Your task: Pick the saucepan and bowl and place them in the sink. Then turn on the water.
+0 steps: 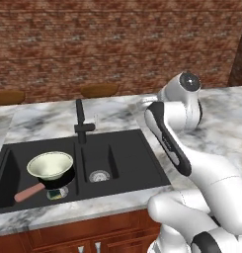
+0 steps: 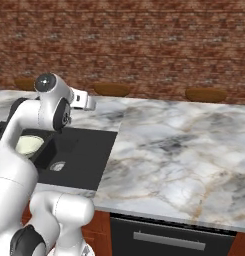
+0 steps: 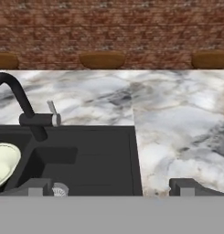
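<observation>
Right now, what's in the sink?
In the sink's left basin: saucepan with the bowl on top. A drain in the right basin. The pan's inside is covered.

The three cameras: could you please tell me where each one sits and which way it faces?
Left base view: behind the arm's left, looking down at the sink, bowl and pan; arm at lower right.
Right base view: behind its right, over the counter; arm at lower left.
Hand view: on the open hand, facing the faucet; fingertips below.
All share sink and bowl.

Bowl (image 1: 50,165) nested in saucepan (image 1: 43,184) (pink handle), inside sink (image 1: 127,168)
</observation>
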Controlling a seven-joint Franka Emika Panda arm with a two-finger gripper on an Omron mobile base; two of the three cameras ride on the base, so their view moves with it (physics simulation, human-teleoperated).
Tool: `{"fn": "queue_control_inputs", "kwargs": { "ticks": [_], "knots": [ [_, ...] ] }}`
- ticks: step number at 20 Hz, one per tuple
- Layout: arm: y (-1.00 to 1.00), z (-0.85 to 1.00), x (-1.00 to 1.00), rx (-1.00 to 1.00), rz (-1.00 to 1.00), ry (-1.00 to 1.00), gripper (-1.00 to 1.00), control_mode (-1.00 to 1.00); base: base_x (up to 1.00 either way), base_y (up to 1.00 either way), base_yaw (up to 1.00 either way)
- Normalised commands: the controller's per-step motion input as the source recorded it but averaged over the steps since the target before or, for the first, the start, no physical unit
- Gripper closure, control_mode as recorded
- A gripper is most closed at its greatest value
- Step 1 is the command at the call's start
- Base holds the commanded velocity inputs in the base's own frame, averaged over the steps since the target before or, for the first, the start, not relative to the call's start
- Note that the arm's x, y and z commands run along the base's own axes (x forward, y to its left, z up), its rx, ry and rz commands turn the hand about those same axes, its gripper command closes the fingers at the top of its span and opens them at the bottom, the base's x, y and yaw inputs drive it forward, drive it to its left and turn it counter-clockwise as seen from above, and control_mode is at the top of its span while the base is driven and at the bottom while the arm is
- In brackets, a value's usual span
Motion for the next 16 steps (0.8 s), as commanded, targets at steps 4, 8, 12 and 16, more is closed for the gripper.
{"fn": "queue_control_inputs", "kwargs": {
  "ticks": [4, 8, 12, 16],
  "knots": [
    [0.05, 0.0, 0.35, 0.05, 0.08, -0.05, -1.0, -1.0, 0.0, 0.0, 0.0],
    [0.1, -0.07, 0.03, 0.01, 0.08, -0.12, -1.0, -1.0, 0.0, 0.0, 0.0],
    [0.27, -0.17, 0.0, 0.0, 0.05, -0.08, -1.0, -1.0, 0.0, 0.0, 0.0],
    [0.4, -0.41, 0.0, 0.0, 0.0, -0.07, -1.0, -1.0, 0.0, 0.0, 0.0]
  ]
}}
